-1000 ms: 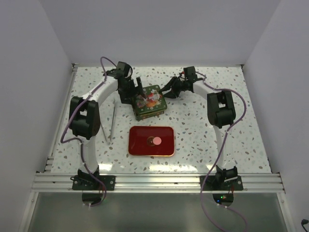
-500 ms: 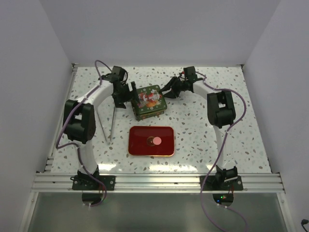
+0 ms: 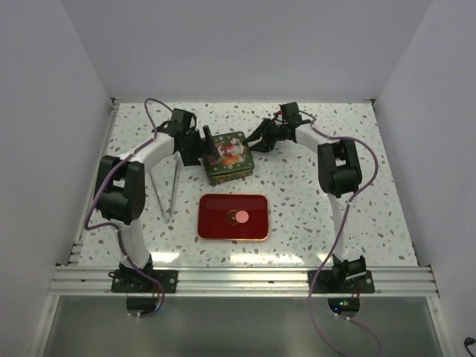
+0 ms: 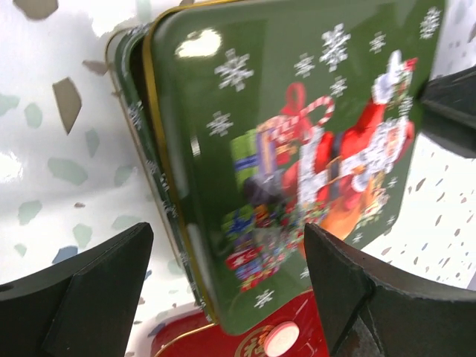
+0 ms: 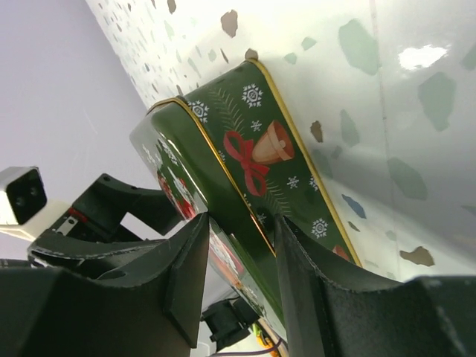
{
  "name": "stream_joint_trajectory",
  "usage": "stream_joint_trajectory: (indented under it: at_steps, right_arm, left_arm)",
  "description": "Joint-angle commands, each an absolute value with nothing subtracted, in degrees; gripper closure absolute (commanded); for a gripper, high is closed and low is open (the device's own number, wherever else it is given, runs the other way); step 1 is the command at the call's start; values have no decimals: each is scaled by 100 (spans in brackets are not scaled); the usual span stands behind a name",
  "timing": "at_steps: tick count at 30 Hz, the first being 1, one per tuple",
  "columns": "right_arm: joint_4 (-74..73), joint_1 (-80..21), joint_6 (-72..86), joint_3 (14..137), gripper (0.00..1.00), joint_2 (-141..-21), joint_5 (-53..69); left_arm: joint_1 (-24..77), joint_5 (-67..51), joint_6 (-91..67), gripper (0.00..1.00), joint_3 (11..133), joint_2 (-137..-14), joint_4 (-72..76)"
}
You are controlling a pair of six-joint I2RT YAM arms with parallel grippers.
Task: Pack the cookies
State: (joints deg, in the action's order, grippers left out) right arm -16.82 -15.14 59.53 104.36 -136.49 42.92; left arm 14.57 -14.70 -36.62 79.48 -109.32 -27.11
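Note:
A single pink cookie [image 3: 242,216] lies on the flat red tin piece [image 3: 256,223] in the middle of the table; it also shows as a pink cookie [image 4: 281,340] at the bottom of the left wrist view. Behind it stands a green Christmas tin [image 3: 234,160] with its Santa lid [image 4: 297,111] on. My left gripper [image 3: 208,149] is at the tin's left side, open, with the tin's near corner between its fingers [image 4: 82,297]. My right gripper [image 3: 256,143] is at the tin's far right corner, shut on the edge of the green tin [image 5: 260,171].
Thin metal tongs [image 3: 172,186] lie on the speckled table [image 3: 312,201] to the left of the red piece. White walls enclose the table at the back and on both sides.
My left gripper drew back to the left off the tin, then came in toward its left side again, its jaws narrowing slightly. The right arm and the tin have moved slightly to the left; the cookie has not moved.

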Motion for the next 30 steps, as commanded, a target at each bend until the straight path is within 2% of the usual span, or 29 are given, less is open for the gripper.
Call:
stream_joint_trajectory:
  at_steps: [1, 8, 14, 25, 28, 30]
  right_arm:
    - [-1837, -1696, 5941, 10723, 57, -13395, 4281]
    - [-1889, -1846, 5977, 10810, 56, -13421, 4184]
    - [-1934, -1933, 5976, 10784, 56, -13395, 4087]
    - [-1890, -2206, 5994, 10538, 56, -13298, 3955]
    - [-1907, -2232, 5968, 10450, 55, -13237, 3938]
    - [-1951, -2259, 5941, 10406, 55, -13201, 3929]
  left_arm:
    - [1415, -1608, -3718, 12, 8024, -10687, -2180]
    - [1415, -1819, -3683, 13, 7990, -10749, -2101]
    - [1424, -1968, -3726, 19, 7648, -10635, -1847]
    - [1424, -2030, -3955, 45, 7163, -10521, -1398]
    - [1415, -2013, -3972, 57, 7067, -10521, -1345]
    - [1415, -2013, -3999, 72, 6988, -10503, -1283]
